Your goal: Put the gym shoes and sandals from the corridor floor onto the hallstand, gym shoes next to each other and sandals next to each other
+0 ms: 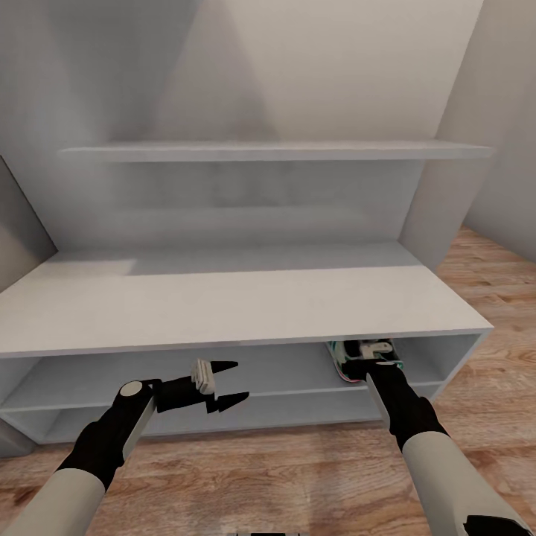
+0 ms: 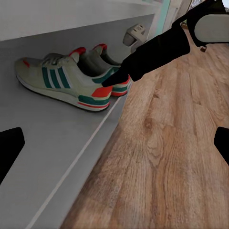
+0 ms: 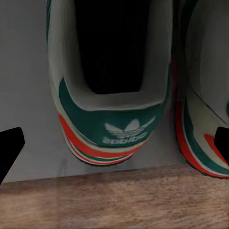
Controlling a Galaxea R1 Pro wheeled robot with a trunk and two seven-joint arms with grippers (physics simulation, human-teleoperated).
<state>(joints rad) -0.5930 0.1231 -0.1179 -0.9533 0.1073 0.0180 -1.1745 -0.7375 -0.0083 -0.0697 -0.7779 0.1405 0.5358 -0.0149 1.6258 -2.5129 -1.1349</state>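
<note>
The pale grey low hallstand bench (image 1: 246, 301) with two open shelf rows stands straight ahead on the light brown wood-plank corridor floor (image 1: 298, 476), with a grey floating shelf (image 1: 275, 151) on the wall above it. In the head view the left gripper (image 1: 232, 383) hovers in front of the upper shelf row, left of centre, its two black fingers spread apart with nothing between them. The right arm (image 1: 406, 417) reaches forward to the right part of the same shelf row, where the right gripper (image 1: 372, 350) sits at the shelf's front edge just behind the heels of the shoes; its black fingertips (image 3: 10, 148) appear wide apart at the edges of the right wrist view, closed on nothing. The two off-white lace-up gym shoes with green side stripes and red-orange heel patches (image 2: 71, 78) stand side by side on the shelf board, touching or nearly so, toes pointing into the rack and heels towards the front edge. The right wrist view looks down on the green heel tab with its white trefoil logo (image 3: 121, 131), with the second shoe (image 3: 205, 124) just beside it to the right. The left wrist view sees both shoes from the side, with the right arm's dark forearm crossing in front of them.
</note>
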